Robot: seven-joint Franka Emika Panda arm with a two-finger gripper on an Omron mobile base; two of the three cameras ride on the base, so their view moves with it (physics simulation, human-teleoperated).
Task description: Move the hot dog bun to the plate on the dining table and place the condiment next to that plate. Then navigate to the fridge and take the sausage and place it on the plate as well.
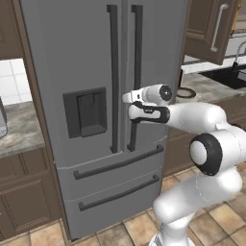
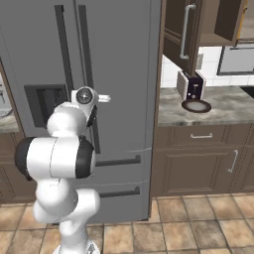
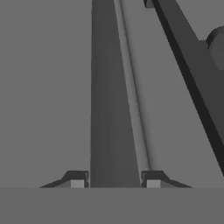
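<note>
Fridge (image 1: 96,96), tall grey steel French-door, centre frame: gripper (image 3: 114,181) fingers bracket its long dark bar handle (image 3: 111,109), apparently clamping; confirm firm grip, then pull along the door's arc.

Toaster (image 2: 191,87) on marble counter (image 2: 223,106); dark wall cabinets (image 2: 184,30) above; tan tiled floor (image 2: 198,223).

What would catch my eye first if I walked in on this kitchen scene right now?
The tall grey fridge fills the middle, doors closed, with a dispenser panel set in its left door. The white robot arm reaches up to it, and its tool has its two fingertips on either side of a long dark door handle. On the counter to the right of the fridge stands a small dark appliance.
</note>
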